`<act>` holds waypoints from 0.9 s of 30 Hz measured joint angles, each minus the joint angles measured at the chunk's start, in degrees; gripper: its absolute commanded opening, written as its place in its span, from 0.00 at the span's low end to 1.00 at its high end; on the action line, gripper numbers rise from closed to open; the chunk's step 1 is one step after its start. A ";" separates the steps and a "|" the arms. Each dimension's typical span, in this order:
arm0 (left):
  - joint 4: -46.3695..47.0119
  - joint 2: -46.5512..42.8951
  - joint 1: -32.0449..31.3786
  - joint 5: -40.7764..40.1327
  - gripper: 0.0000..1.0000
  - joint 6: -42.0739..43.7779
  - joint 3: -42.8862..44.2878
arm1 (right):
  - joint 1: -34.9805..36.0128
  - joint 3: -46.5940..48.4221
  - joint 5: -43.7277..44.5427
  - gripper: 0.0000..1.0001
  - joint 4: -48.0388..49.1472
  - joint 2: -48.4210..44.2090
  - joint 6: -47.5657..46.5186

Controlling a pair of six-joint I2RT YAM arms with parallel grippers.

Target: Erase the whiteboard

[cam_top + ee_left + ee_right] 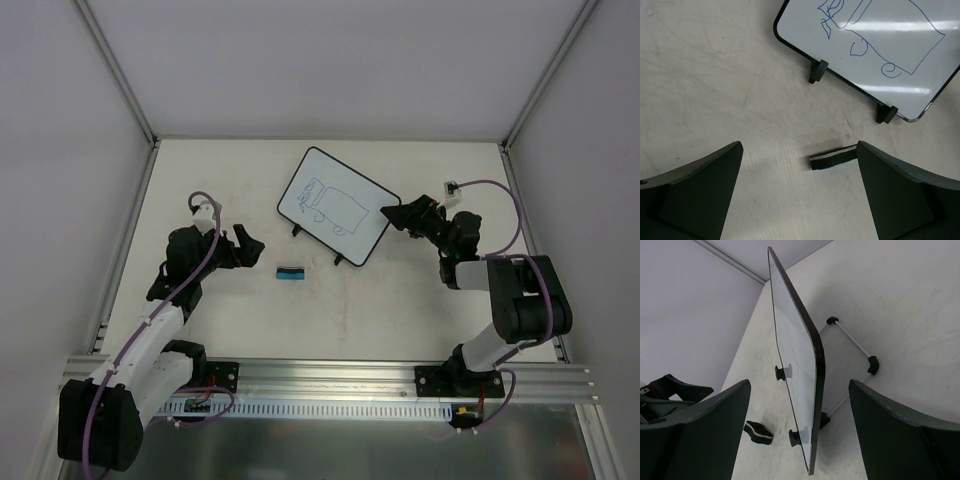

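The whiteboard [338,205] stands on its two black feet near the middle of the table [420,300], a bit toward the back. It leans back and has blue scribbles on its face. Its long side runs from the back left to the front right, so its right end points at the right arm.

The right gripper [800,385] is right at that end. Its two fingers are wide apart, one on the face side and one on the back side. The thin black rim sits in the gap between them. The fingers do not seem to touch the board, and they hold nothing.

The small blue-and-black eraser [290,273] lies flat on the table just in front of the board's feet. The left gripper [799,147] is the nearer one to it. It is open as wide as it goes and is empty. The eraser lies ahead of it, a little toward its right finger. The eraser's long side runs across the gap, from finger to finger. I think the left gripper must go forward and down to reach it, and maybe turn so it can pinch the eraser across its thin side.
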 measured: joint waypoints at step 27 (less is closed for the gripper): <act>-5.03 5.07 -10.10 -2.69 0.99 5.03 3.96 | 0.28 4.26 -1.99 0.43 7.45 7.76 1.64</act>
